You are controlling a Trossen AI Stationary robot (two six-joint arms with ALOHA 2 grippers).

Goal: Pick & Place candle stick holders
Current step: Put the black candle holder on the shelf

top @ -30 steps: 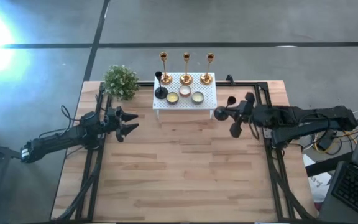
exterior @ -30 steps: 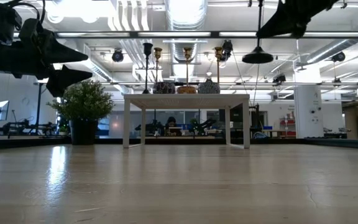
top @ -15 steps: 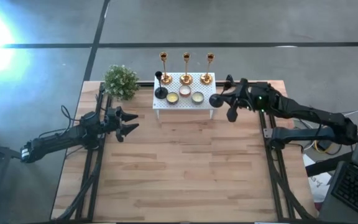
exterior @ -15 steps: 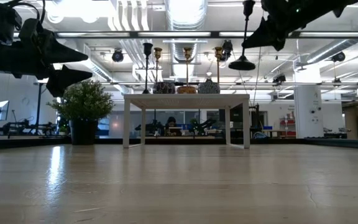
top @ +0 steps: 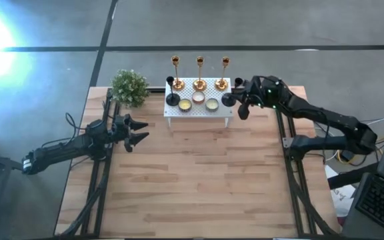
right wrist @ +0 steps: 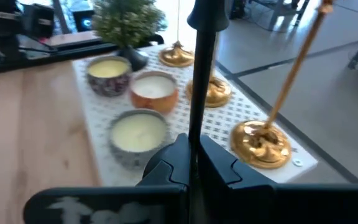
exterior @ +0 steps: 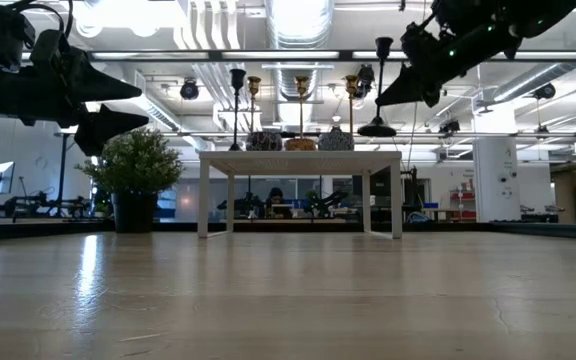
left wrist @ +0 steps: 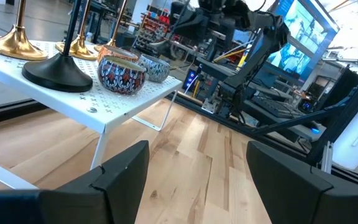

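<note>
Pale wood planks cover the counter (top: 199,187), grey concrete floor beyond. Right pincer (top: 240,101) is clamped on a black candlestick (exterior: 378,100), aloft beside the white rack (top: 227,100); left pincer (top: 139,130) waits, fingers apart. No readable writing.

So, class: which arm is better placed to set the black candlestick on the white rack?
Right: the right gripper is shut on the black candlestick beside the rack. The left gripper, open and empty, waits farther off.

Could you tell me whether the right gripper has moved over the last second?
Yes. The right gripper, shut on a black candle stick holder, has swung from beside the white rack's front corner toward its right end, closer to the gold candlesticks.
</note>
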